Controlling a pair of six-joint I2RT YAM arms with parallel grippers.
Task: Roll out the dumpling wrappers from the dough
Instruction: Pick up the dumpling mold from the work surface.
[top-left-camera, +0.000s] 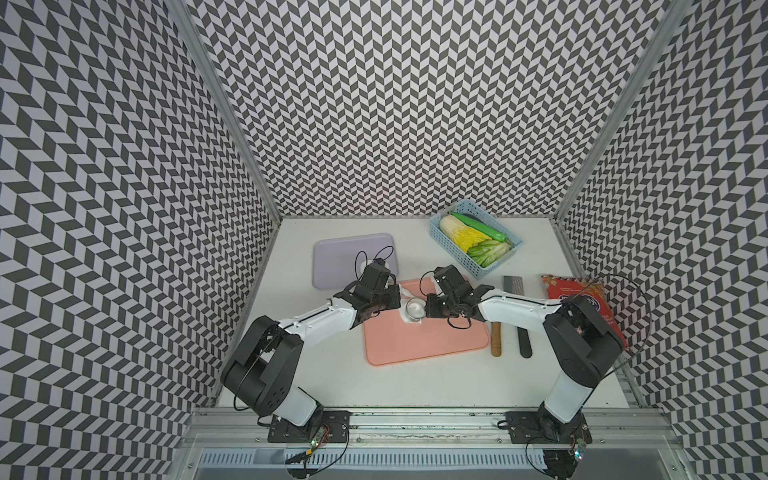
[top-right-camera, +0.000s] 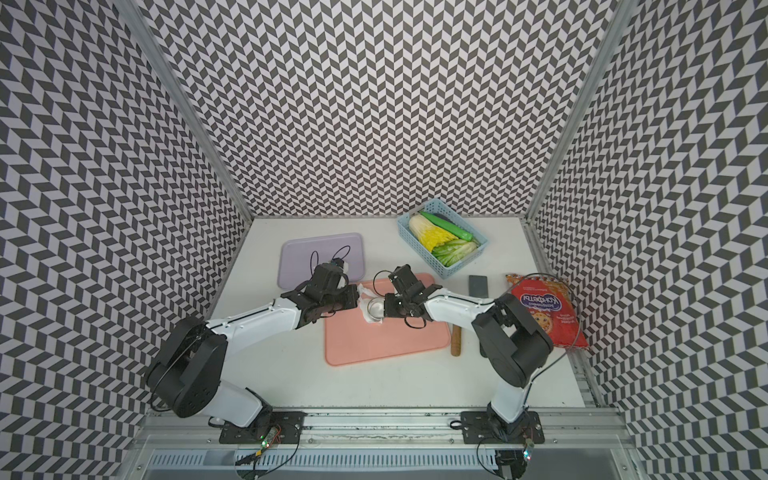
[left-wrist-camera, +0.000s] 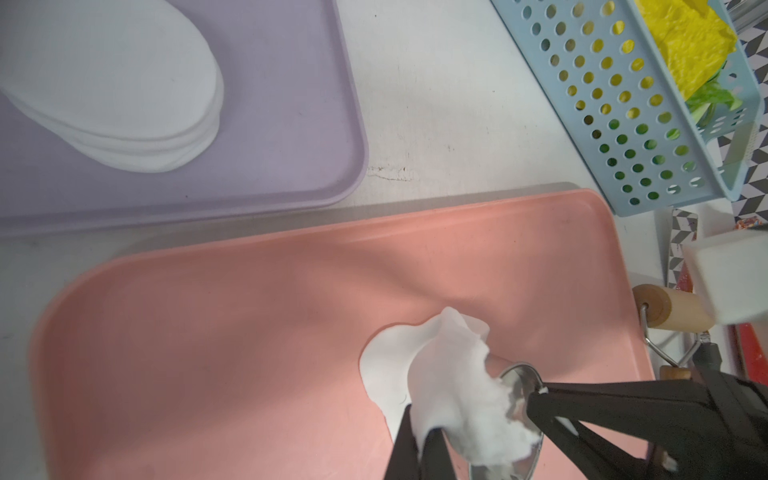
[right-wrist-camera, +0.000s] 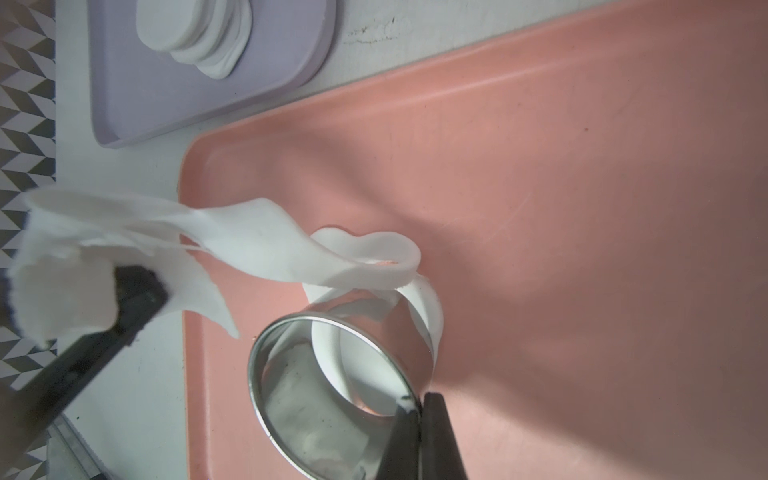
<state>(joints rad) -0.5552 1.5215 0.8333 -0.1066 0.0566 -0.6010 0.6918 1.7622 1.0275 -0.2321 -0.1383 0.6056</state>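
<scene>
Left gripper (left-wrist-camera: 420, 436) clamps ragged dough (right-wrist-camera: 257, 245), raised off pink tray (right-wrist-camera: 582, 208). Right gripper (right-wrist-camera: 419, 409) pinches metal ring cutter (right-wrist-camera: 316, 399) by its rim; dough trails around cutter's base.

Stacked dumpling wrappers (left-wrist-camera: 112, 91); ragged, lifted dough (right-wrist-camera: 257, 245)

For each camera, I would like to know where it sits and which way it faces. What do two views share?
Top views: high above the arm bases, looking down toward the back wall; left arm, right arm, left claw and right claw show in both.
Left wrist: on the left arm, looking past its claw tips at the dough and pink tray.
Right wrist: on the right arm, looking past its claw tip into the ring it grips.
Shared: both wrist views show dough, ring, wrappers on the purple tray.
</scene>
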